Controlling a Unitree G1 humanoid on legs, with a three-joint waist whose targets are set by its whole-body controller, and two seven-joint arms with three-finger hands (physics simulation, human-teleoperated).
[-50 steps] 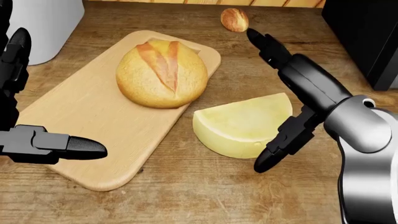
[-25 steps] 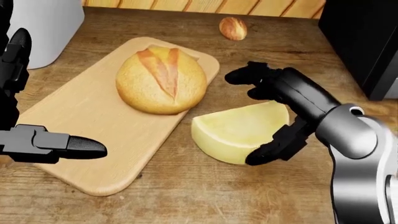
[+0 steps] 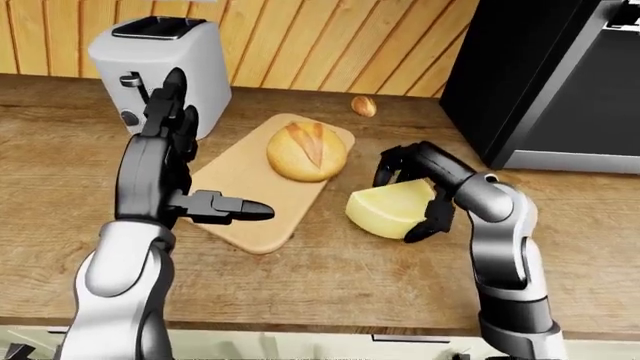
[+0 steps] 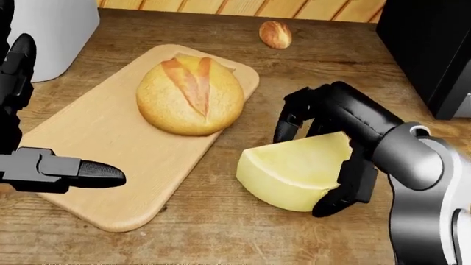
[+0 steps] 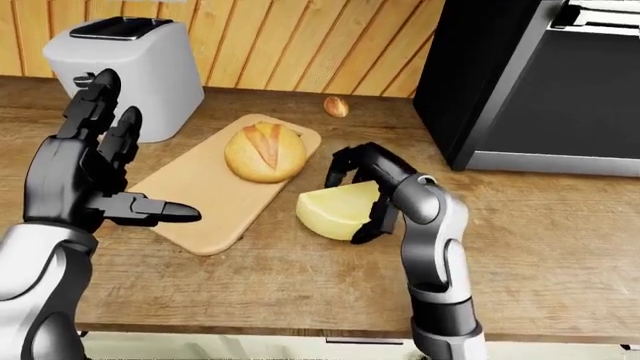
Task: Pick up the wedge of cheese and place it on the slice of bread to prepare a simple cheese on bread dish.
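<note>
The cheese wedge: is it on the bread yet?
No. The cheese wedge lies on the wooden counter beside the bread, with the right hand curled around it.

1. Light was bright, even and warm across my views, falling from above.
2. Soft shadows lay under the cheese and my right hand.
3. Everything stayed sharp; no glare.

Glossy black three-finger left hand, right hand; silver-grey rounded forearms, black joints.
</note>
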